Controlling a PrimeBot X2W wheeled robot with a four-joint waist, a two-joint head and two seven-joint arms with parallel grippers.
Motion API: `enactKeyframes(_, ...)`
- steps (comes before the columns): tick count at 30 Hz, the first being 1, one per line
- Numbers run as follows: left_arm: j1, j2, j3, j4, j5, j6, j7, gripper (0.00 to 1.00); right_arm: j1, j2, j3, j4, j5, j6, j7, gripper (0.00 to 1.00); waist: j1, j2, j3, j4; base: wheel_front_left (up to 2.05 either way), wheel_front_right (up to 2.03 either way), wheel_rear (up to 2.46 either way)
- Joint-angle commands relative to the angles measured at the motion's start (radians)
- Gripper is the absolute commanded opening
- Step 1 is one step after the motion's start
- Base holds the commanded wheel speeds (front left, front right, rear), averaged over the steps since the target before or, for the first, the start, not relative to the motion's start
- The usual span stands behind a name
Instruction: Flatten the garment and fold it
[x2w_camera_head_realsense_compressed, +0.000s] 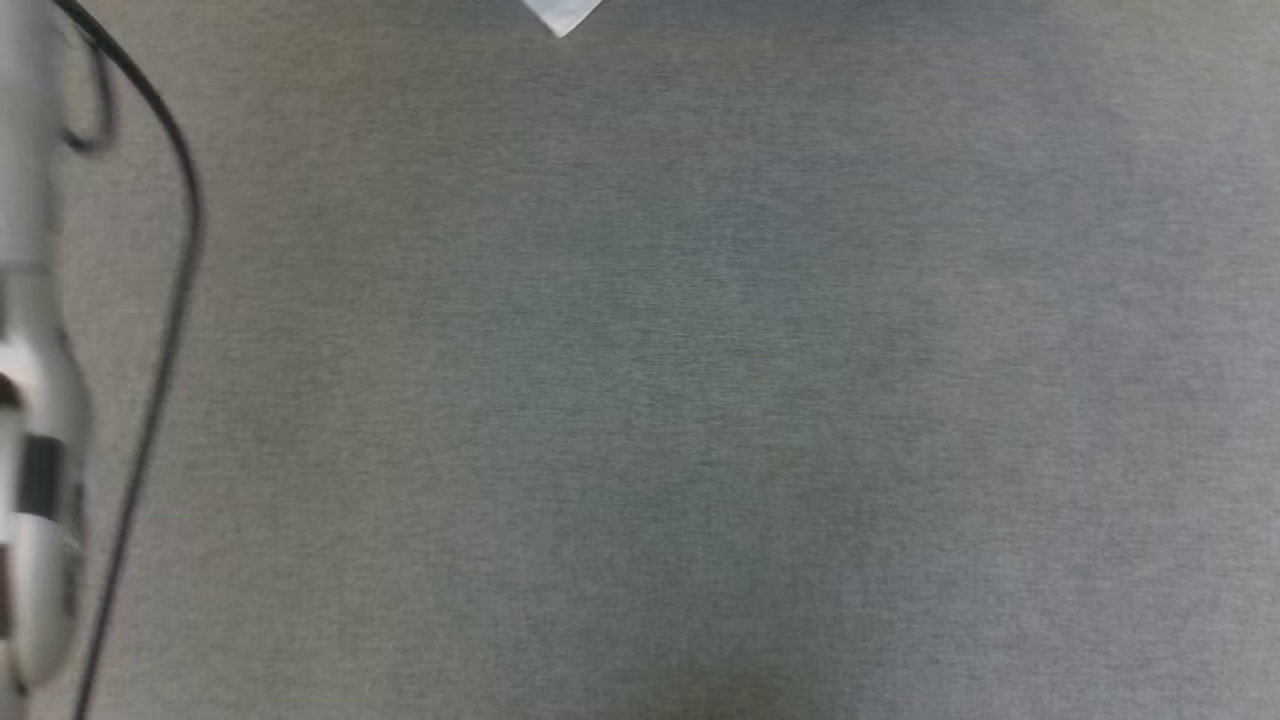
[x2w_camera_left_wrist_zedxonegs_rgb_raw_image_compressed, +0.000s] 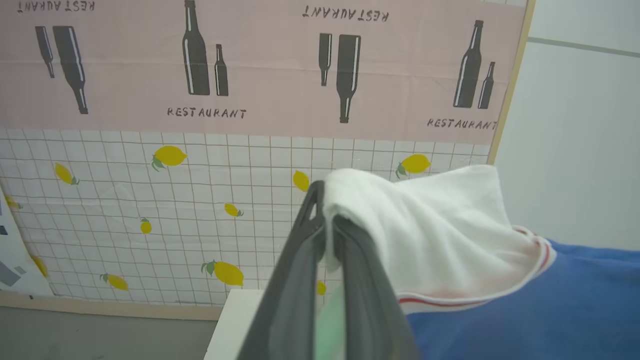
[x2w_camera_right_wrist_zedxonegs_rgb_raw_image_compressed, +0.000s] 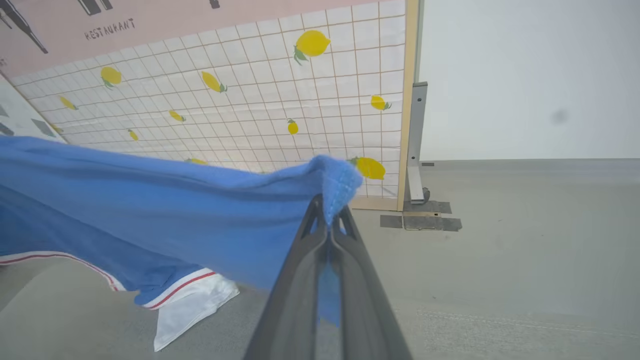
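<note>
— Where did we have the garment (x2w_camera_right_wrist_zedxonegs_rgb_raw_image_compressed: 165, 210)?
— Mostly lifted, slung between our two tools. Our left tool (x2w_camera_left_wrist_zedxonegs_rgb_raw_image_compressed: 327, 220) was clenched on its white sleeve (x2w_camera_left_wrist_zedxonegs_rgb_raw_image_compressed: 430, 235), near the red-striped trim, with the lemon-print panel (x2w_camera_left_wrist_zedxonegs_rgb_raw_image_compressed: 150, 200) behind.
— And further right?
— The blue body sagged across to our right tool (x2w_camera_right_wrist_zedxonegs_rgb_raw_image_compressed: 330, 215), clamped on a blue edge. The other sleeve (x2w_camera_right_wrist_zedxonegs_rgb_raw_image_compressed: 190, 305) drooped toward the grey table (x2w_camera_right_wrist_zedxonegs_rgb_raw_image_compressed: 500, 280).
— From our head?
— Our pale forearm (x2w_camera_head_realsense_compressed: 35, 420) at the left; a white cloth tip (x2w_camera_head_realsense_compressed: 562, 15) at the top edge.
</note>
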Motion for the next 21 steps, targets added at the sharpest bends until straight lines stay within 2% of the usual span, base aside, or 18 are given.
enactKeyframes(1, 0.046, -0.008, -0.005, 0.013, -0.005, -0.016, -0.017, 0.00, 0.055, -0.010, 0.013, -0.007, 0.033, -0.002, -0.013, 0.00, -0.0002, 0.0000, -0.013, 0.015, 0.00, 0.00, 0.00)
enactKeyframes(6, 0.210, -0.034, -0.010, 0.027, -0.039, -0.050, -0.076, 0.00, 0.259, -0.039, 0.073, -0.065, 0.146, -0.002, -0.061, 0.00, -0.0002, 0.0000, -0.088, 0.028, 0.00, 0.00, 0.00)
enactKeyframes(11, 0.413, -0.045, -0.010, 0.017, -0.072, -0.060, -0.113, 0.00, 0.503, -0.052, 0.097, -0.133, 0.236, -0.002, -0.114, 0.00, -0.0002, 0.0000, -0.189, 0.039, 0.00, 0.00, 0.00)
enactKeyframes(16, 0.667, -0.056, -0.009, -0.023, -0.112, -0.048, -0.121, 0.00, 0.786, -0.031, 0.065, -0.197, 0.300, -0.002, -0.176, 0.00, -0.0002, 0.0000, -0.297, 0.045, 0.00, 0.00, 0.00)
enactKeyframes(21, 0.936, -0.069, -0.003, -0.114, -0.171, -0.025, -0.088, 0.00, 1.027, -0.014, 0.023, -0.235, 0.294, -0.002, -0.231, 0.00, -0.0002, 0.0000, -0.379, 0.045, 0.00, 0.00, 0.00)
